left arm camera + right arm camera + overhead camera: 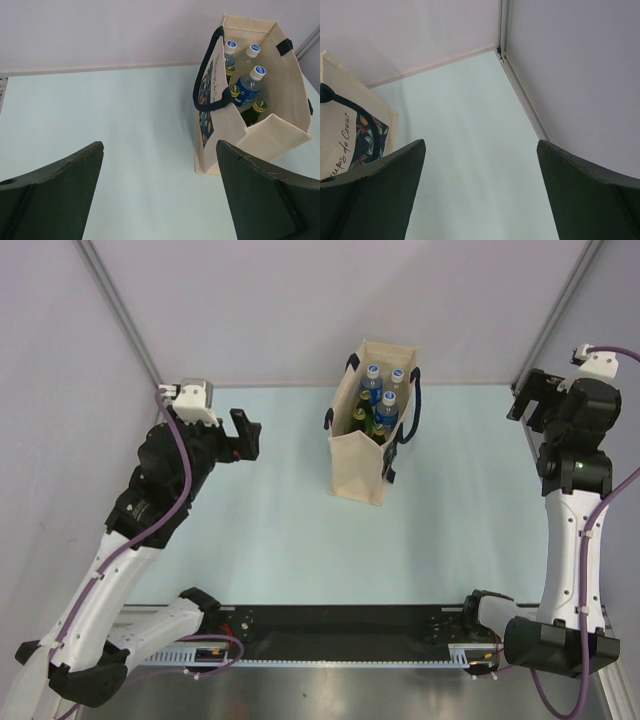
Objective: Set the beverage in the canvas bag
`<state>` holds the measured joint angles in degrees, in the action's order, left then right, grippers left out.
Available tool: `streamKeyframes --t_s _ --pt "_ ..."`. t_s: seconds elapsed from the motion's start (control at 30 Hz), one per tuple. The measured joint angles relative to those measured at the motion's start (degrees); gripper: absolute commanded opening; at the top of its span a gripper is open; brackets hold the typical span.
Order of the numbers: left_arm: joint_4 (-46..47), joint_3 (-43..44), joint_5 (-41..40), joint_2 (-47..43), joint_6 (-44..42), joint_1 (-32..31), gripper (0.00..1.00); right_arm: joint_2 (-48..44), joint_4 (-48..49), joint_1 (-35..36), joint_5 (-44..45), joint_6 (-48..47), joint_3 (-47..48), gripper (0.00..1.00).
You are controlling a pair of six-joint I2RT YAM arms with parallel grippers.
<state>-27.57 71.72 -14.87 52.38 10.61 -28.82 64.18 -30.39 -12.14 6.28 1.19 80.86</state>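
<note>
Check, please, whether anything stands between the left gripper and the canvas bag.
Nothing visible does. Only bare table lies between the open left gripper and the canvas bag, which stands upright with bottles inside it.

Upright canvas bag (358, 465) crowded with bottles (386, 412)

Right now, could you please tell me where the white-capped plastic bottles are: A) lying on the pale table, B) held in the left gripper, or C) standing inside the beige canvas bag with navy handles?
C: the white-capped plastic bottles stand upright inside the beige canvas bag, while the left gripper is open and empty.
</note>
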Motion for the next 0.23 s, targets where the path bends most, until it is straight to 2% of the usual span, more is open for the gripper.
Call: streamKeyframes --t_s 0.23 --pt "0.0 -0.3 0.0 -0.3 0.0 0.1 1.00 -1.4 0.0 0.0 0.7 -0.2 0.0 1.00"
